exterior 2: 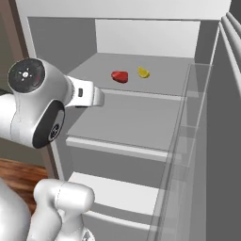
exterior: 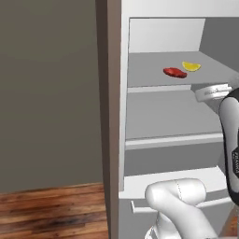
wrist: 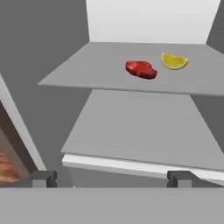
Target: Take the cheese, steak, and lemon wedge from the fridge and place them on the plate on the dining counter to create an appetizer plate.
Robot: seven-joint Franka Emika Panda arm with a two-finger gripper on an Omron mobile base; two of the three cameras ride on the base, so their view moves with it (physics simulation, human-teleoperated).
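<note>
End effector (wrist: 111, 178): released, fingers spread wide, nothing between them; both dark tips (wrist: 43, 178) stand at the bottom of the hand view, aimed into the open fridge (exterior: 122, 116) at about the front edge of the middle shelf (wrist: 140, 131)

Middle shelf: directly ahead of and below the end effector, bare across its visible surface

Upper shelf (wrist: 87, 72): ahead of and no higher than the end effector

Steak (wrist: 141, 69): red slab on the upper shelf, ahead and a little right of the midline between the tips; long axis runs roughly crosswise to the approach, so the spread fingers would, by my judgement, need to straddle its short way. Nearest task item to the end effector

Lemon (wrist: 174, 61): pale yellow wedge on the same shelf, just beside the steak, farther right and slightly deeper; apart from it, not touching

Cheese: not located in the shelf areas seen

Governing relation: target lies forward and slightly right; the end effector probably has to pass over the upper shelf's front lip before reaching in, steak first as the closer piece

Single arm; no choice of side arises
</note>
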